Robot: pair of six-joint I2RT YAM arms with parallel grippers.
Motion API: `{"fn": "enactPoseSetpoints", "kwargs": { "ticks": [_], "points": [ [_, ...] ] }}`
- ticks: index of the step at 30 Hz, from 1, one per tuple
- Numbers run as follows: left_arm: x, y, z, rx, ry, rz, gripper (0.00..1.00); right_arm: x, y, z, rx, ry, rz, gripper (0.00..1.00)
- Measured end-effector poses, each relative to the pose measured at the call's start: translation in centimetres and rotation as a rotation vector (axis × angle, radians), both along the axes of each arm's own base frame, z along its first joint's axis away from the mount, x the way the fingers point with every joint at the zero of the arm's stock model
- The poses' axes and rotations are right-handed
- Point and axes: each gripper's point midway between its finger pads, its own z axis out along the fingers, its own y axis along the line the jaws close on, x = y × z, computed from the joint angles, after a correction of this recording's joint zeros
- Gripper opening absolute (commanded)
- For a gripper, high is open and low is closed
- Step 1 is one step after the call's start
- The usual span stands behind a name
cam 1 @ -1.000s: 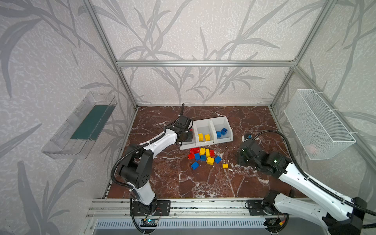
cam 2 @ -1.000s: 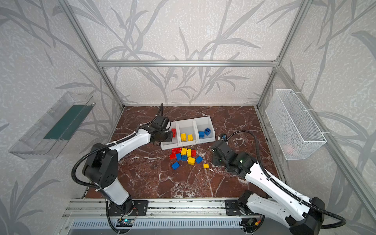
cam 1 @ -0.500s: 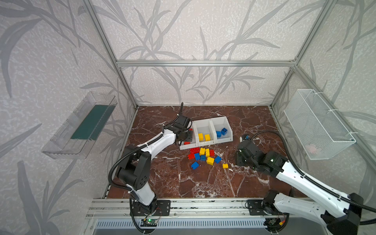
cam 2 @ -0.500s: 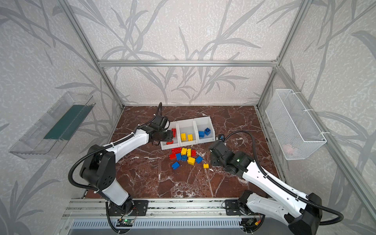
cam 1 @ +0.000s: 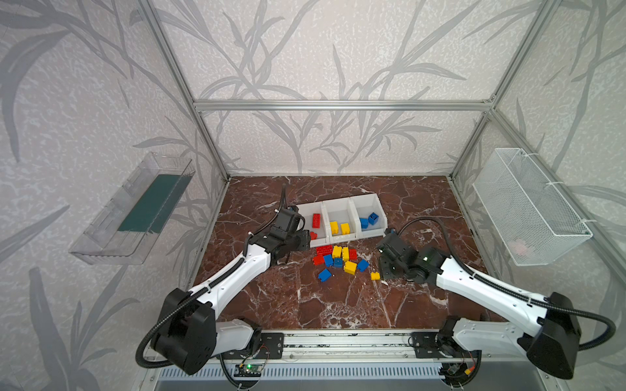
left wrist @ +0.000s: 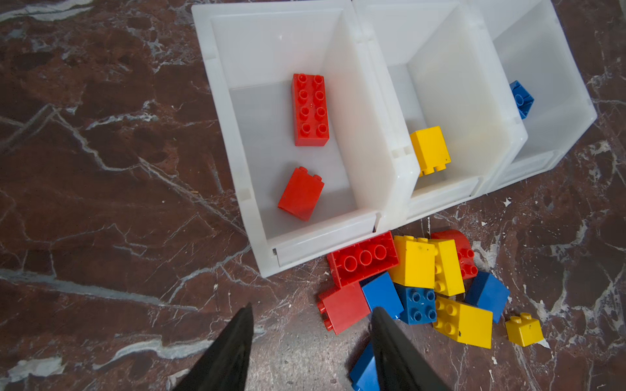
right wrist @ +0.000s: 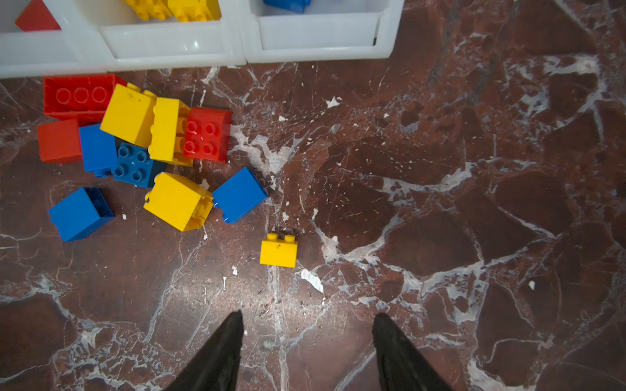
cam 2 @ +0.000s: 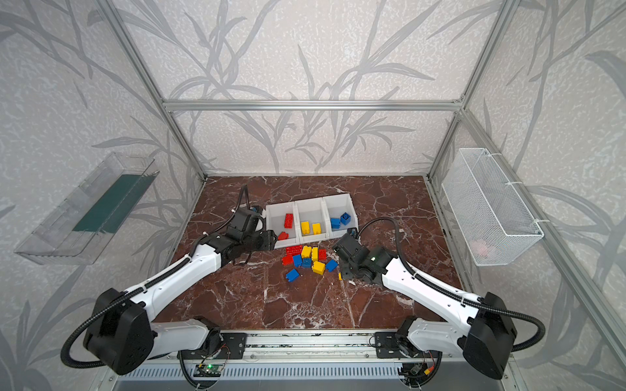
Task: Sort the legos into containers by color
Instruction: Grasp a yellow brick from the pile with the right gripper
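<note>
Three joined white containers (cam 1: pixel 338 200) (left wrist: pixel 369 101) stand at the back middle. The left one holds a long red brick (left wrist: pixel 310 110) and a short red brick (left wrist: pixel 300 193). The middle one holds yellow bricks (cam 1: pixel 334 227) and the right one blue bricks (cam 1: pixel 372 218). A pile of loose red, yellow and blue legos (cam 1: pixel 338 259) (right wrist: pixel 128 115) lies just in front. My left gripper (left wrist: pixel 313 313) (cam 1: pixel 305 241) is open and empty, near the left container's front corner. My right gripper (right wrist: pixel 308 318) (cam 1: pixel 385 270) is open and empty, just to the right of a tiny yellow brick (right wrist: pixel 278 250).
A lone blue brick (cam 1: pixel 324 275) lies in front of the pile. A clear tray with green liner (cam 1: pixel 135 216) hangs on the left wall. A white wire basket (cam 1: pixel 528 206) hangs on the right wall. An aluminium rail (cam 1: pixel 338 345) runs along the front edge.
My left gripper opened over the left container, the short red brick now lies inside, and the arm drew back toward the front. The right gripper edged closer to the pile.
</note>
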Motion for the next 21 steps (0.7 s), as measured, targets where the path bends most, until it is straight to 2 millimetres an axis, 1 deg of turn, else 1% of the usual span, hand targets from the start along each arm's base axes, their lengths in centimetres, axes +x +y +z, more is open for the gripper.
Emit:
{"fn": "enactPoseSetpoints", "kwargs": {
  "ticks": [3, 6, 10, 12, 15, 18, 21],
  "points": [
    [-1.4, 0.6, -1.2, -0.014, 0.018, 0.022, 0.58, 0.2, 1.7, -0.8, -0.012, 0.022, 0.031, 0.65],
    [-2.3, 1.1, -2.0, -0.019, 0.036, 0.037, 0.58, 0.8, 3.6, -1.3, -0.017, 0.029, 0.053, 0.67],
    [-2.7, 1.2, -1.5, -0.037, 0.019, 0.048, 0.58, 2.0, 6.2, -2.1, -0.013, 0.034, 0.066, 0.69],
    [-2.8, 1.3, -1.1, -0.049, 0.0, 0.052, 0.59, 2.6, 7.5, -2.9, -0.018, 0.04, 0.067, 0.69],
    [-3.2, 1.5, -0.9, -0.059, -0.012, 0.059, 0.59, 3.3, 9.0, -3.8, -0.03, 0.046, 0.063, 0.7],
    [-3.6, 1.7, -0.9, -0.065, -0.016, 0.063, 0.59, 4.0, 10.1, -4.5, -0.036, 0.043, 0.048, 0.71],
    [-3.6, 1.7, -0.7, -0.072, -0.022, 0.067, 0.59, 4.6, 10.6, -5.0, -0.045, 0.04, 0.027, 0.71]
  ]
}}
